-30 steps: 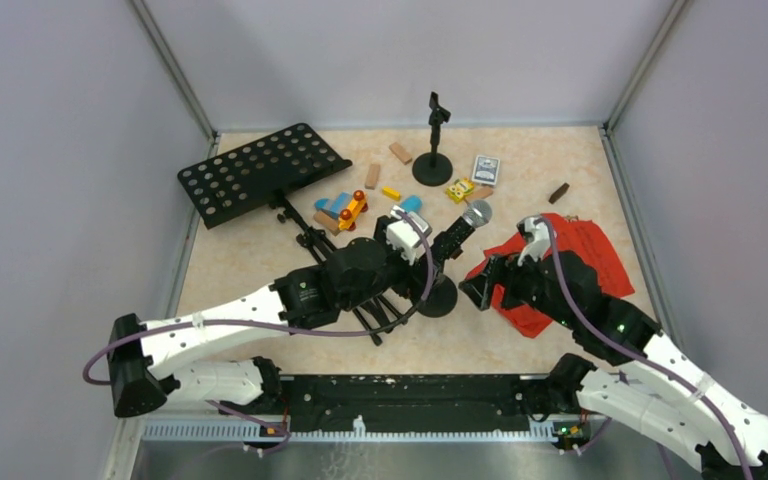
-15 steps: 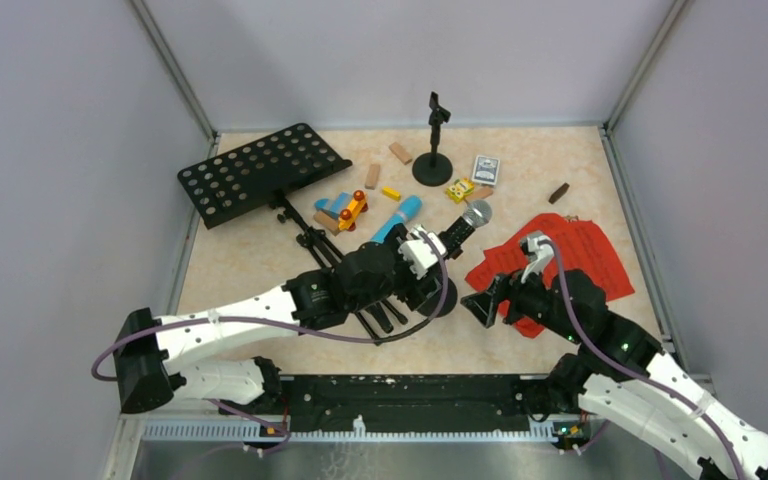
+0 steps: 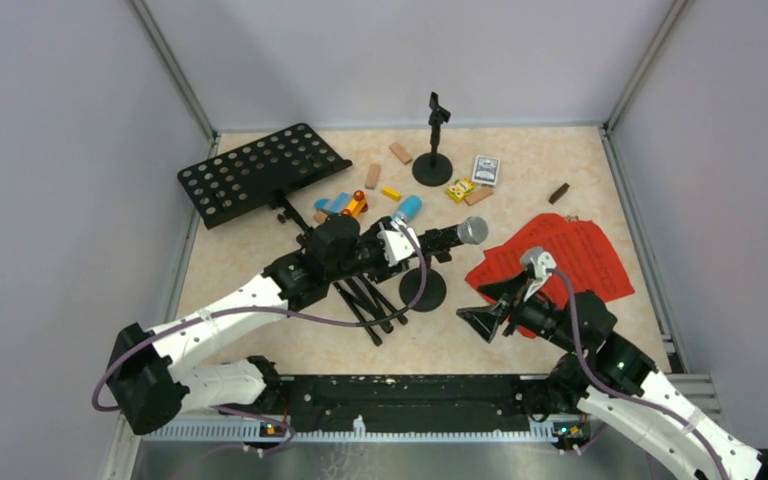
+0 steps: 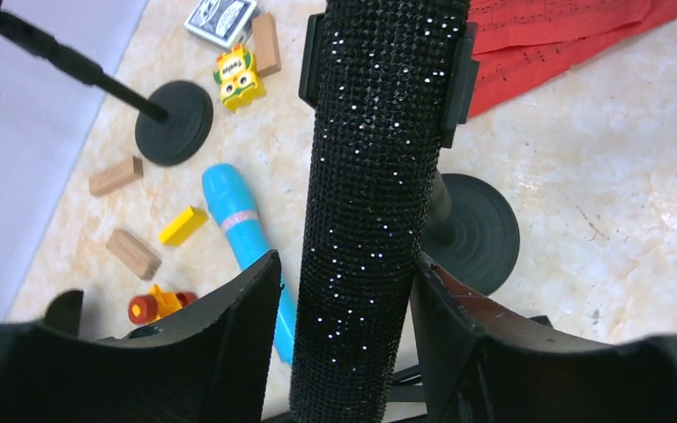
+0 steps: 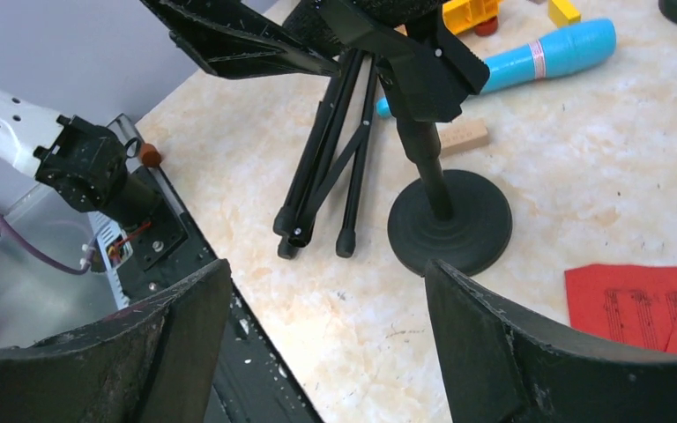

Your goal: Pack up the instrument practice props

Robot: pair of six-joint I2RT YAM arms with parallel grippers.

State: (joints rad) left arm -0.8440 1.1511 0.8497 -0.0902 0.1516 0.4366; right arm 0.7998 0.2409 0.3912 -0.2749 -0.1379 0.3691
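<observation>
**Black microphone flanked by the left claw, right claw spread wide**

The black silver-headed microphone is seen lying nearly level in the clip of a round-based mic holder, near the middle of the table. Its handle is flanked by the fingers of the left gripper. One finger is pressed against it and a sliver of gap is seen at the other, so a firm pinch cannot be told.

The right gripper is held above the table just right of the holder's base, its jaws spread wide with nothing between them. The red sheet-music pages are spread beyond it on the right.

The blue microphone is laid flat just beyond the left gripper, beside a colourful toy vehicle. The hole-punched music desk is laid at the far left, with its tripod legs folded beneath the left arm. A second mic holder is stood upright near the far edge.
</observation>
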